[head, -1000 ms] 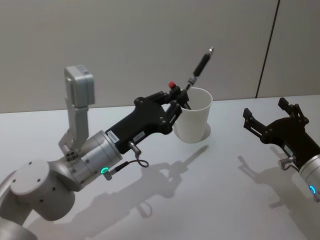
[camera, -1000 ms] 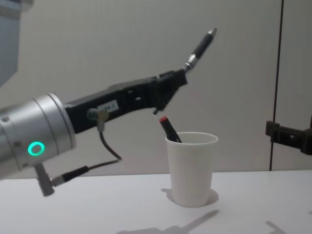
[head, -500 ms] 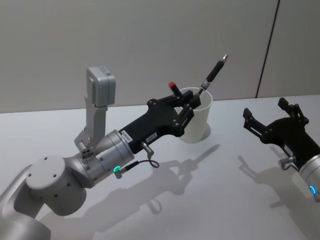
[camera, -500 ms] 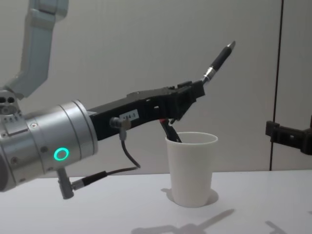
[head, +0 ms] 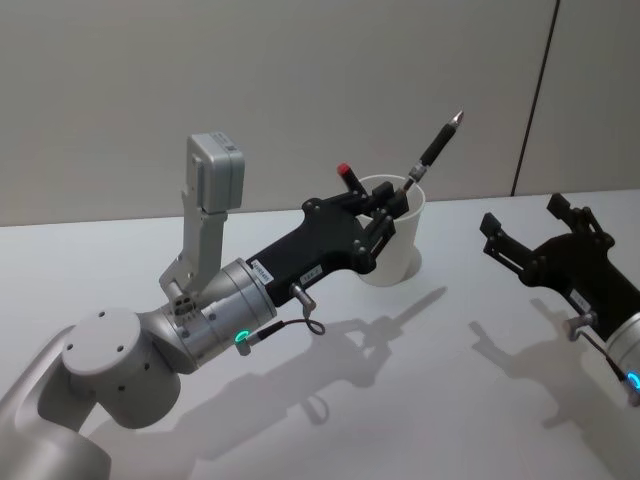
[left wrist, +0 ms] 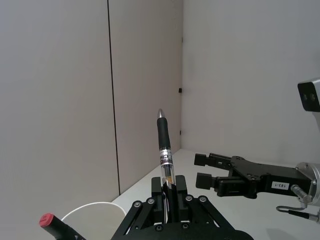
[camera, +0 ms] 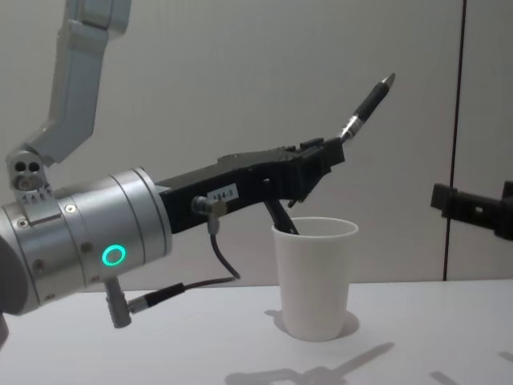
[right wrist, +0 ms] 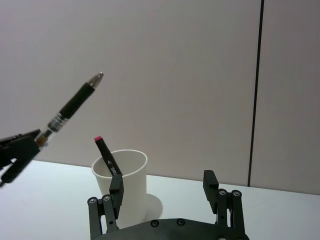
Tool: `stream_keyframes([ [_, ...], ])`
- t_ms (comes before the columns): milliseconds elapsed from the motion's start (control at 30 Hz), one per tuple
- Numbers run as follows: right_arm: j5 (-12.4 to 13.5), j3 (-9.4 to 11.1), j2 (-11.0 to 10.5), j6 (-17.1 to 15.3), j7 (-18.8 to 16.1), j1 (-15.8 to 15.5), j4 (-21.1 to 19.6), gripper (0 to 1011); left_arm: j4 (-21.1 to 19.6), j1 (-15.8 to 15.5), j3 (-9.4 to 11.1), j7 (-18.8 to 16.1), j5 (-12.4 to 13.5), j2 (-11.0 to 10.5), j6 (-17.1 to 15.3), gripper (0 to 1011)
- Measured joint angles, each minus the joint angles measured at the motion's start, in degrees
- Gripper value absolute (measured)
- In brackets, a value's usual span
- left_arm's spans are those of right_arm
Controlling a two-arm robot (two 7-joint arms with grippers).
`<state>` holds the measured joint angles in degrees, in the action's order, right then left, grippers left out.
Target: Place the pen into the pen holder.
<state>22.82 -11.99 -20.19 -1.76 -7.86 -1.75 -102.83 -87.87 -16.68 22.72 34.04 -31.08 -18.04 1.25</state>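
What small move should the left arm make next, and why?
Probably tilt the left gripper so the pen stands steeper over the pen holder: it is clamped slanting up above the rim, a red-capped marker leans inside, and the right gripper is open.

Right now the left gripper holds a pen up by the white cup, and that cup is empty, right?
Not empty: the right wrist view shows a red-capped marker leaning in the cup. The rest holds: the left gripper is shut on the pen, raised by the cup; the right gripper hangs open, apart.
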Motion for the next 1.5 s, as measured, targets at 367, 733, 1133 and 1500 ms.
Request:
stream_keyframes([
  [367, 9.4, 1.3, -1.0, -1.0, -3.8, -1.0, -2.5, 1001, 0.3, -0.2, 0.1, 0.0, 0.3, 0.2, 0.0, 160],
  [733, 19.8, 2.5, -1.5, -3.4, -6.6, -1.2, -4.8, 1001, 0.4, -0.3, 0.2, -0.1, 0.4, 0.3, 0.0, 160],
  [1133, 31.0, 3.3, -0.7, -7.3, -7.9, 0.8, -5.8, 1001, 0.4, -0.3, 0.2, -0.1, 0.5, 0.3, 0.0, 160],
  [1500, 39.9, 2.6, 2.4, -12.2, -5.7, 5.6, -3.3, 1001, 0.4, -0.3, 0.2, -0.1, 0.5, 0.4, 0.0, 160],
])
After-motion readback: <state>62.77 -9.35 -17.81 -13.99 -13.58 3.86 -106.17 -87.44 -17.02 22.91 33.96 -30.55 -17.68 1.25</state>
